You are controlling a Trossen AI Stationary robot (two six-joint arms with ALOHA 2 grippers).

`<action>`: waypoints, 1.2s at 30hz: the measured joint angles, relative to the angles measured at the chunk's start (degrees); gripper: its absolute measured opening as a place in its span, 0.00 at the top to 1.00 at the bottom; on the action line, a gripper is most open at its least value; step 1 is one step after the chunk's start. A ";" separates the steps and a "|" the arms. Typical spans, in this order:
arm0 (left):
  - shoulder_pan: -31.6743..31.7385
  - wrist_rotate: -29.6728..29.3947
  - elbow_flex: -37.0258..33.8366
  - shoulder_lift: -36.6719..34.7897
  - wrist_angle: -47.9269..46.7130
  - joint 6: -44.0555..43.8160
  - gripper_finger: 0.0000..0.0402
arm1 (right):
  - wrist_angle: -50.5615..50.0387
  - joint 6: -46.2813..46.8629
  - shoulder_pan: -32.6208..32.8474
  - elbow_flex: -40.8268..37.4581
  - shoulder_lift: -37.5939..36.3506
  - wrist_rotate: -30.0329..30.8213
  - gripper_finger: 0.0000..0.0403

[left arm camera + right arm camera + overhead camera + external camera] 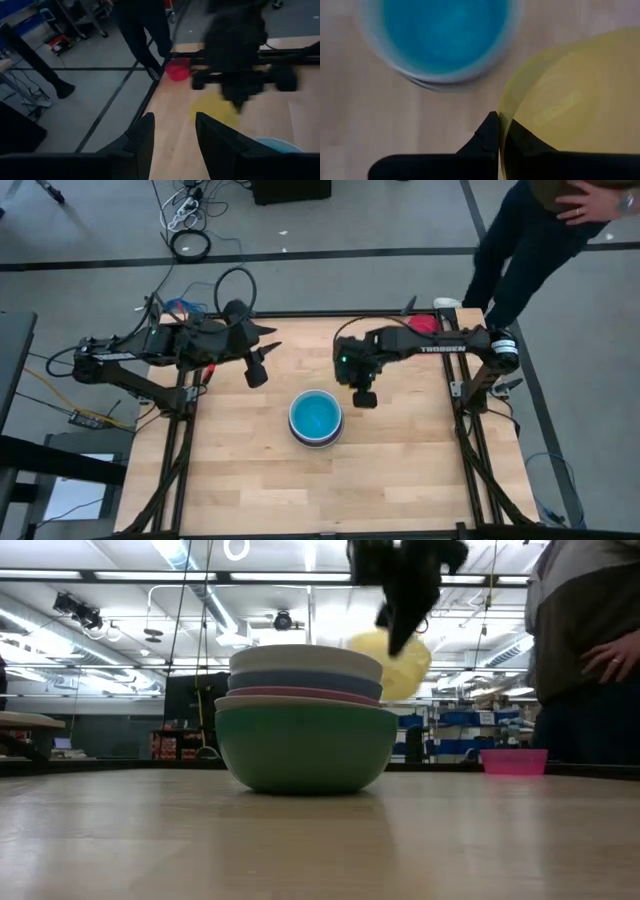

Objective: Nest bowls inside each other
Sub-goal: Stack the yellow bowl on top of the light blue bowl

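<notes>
Right wrist view, nearest first: the right gripper (497,131) is clamped on the rim of the yellow bowl (570,95), one finger inside the wall and one outside, pinched tight together. The bowl hangs off the fingers to one side, its inside facing the camera. Past it on the table (350,100) sits the stack of bowls (442,42), blue interior on top, just beside the yellow one and not touching it.

Low view: the stack (305,720) stands upright mid-table. Four rims are countable there, bottom to top: green, pink, blue-grey, white. Whether more sit inside cannot be told. The yellow bowl (395,665) is in the air behind and above the stack's rim, tilted, held from above by the right gripper (400,625). One pink bowl (514,761) sits alone at the far table edge.

High view: the right gripper (364,393) is just beside the stack (316,418). The left gripper (257,367) hovers well apart from the stack, fingers parted and empty. One red bowl (423,324) sits at the far edge under the right arm.

Left wrist view: the fingers (145,137) show a clear gap between them.

Farthest: one person (540,230) stands beyond the table's far right corner.
</notes>
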 joint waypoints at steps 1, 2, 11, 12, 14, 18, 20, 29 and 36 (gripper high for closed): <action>0.20 -0.02 0.00 0.00 0.01 -0.16 0.62 | 0.07 0.38 1.48 1.34 0.21 0.00 1.00; 0.40 -0.10 0.00 0.00 0.04 -0.45 0.62 | 0.28 0.87 2.80 2.47 0.30 -0.04 1.00; 3.55 -0.11 -0.02 0.00 2.08 -0.82 0.62 | 7.49 6.37 11.14 2.96 0.72 -0.31 1.00; 3.69 -0.09 -0.02 -0.01 2.09 -0.91 0.62 | 8.64 6.79 11.70 2.98 1.11 -0.41 1.00; 3.86 -0.04 -0.02 -0.02 2.29 -1.07 0.62 | 9.24 6.91 12.50 3.00 2.13 -0.79 1.00; 3.89 0.03 -0.02 -0.02 2.46 -1.42 0.62 | 11.20 6.83 13.81 3.05 5.30 -1.52 1.00; 3.89 0.02 -0.02 -0.02 2.39 -1.48 0.62 | 12.82 6.35 14.44 3.05 6.82 -2.06 1.00; 3.89 0.06 -0.02 -0.02 2.43 -1.29 0.62 | 13.13 5.76 15.23 6.78 10.61 -3.50 1.00; 3.89 0.07 -0.02 -0.02 2.36 -1.58 0.62 | 11.41 6.89 15.23 10.03 12.87 -5.76 0.97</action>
